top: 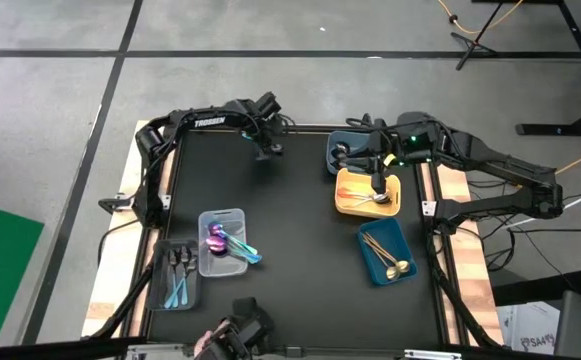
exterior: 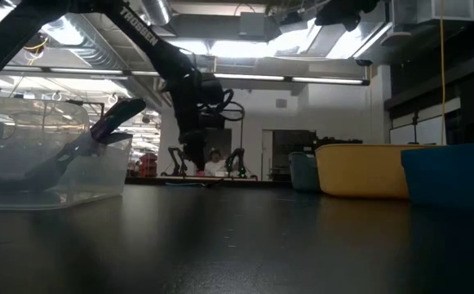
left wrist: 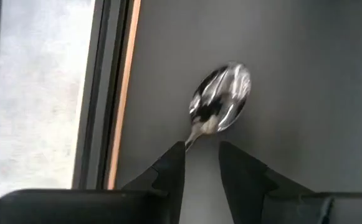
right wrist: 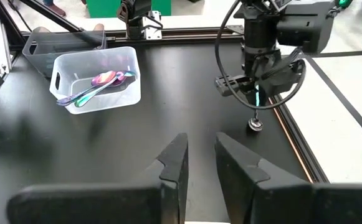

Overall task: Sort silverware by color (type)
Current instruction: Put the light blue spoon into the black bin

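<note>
A silver spoon (left wrist: pixel 220 99) lies on the table under the part-open left gripper (left wrist: pixel 200 163); being stiff, light and slippery, it is best held mid-handle. The right gripper (right wrist: pixel 200 157) is slightly spread, empty.

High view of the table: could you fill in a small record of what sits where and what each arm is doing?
left gripper: far edge of table, part open just above the handle of a silver spoon
right gripper: open, above the yellow tray
clear tray: purple and teal spoons
grey tray: forks with teal handles
blue tray: gold spoons
</note>
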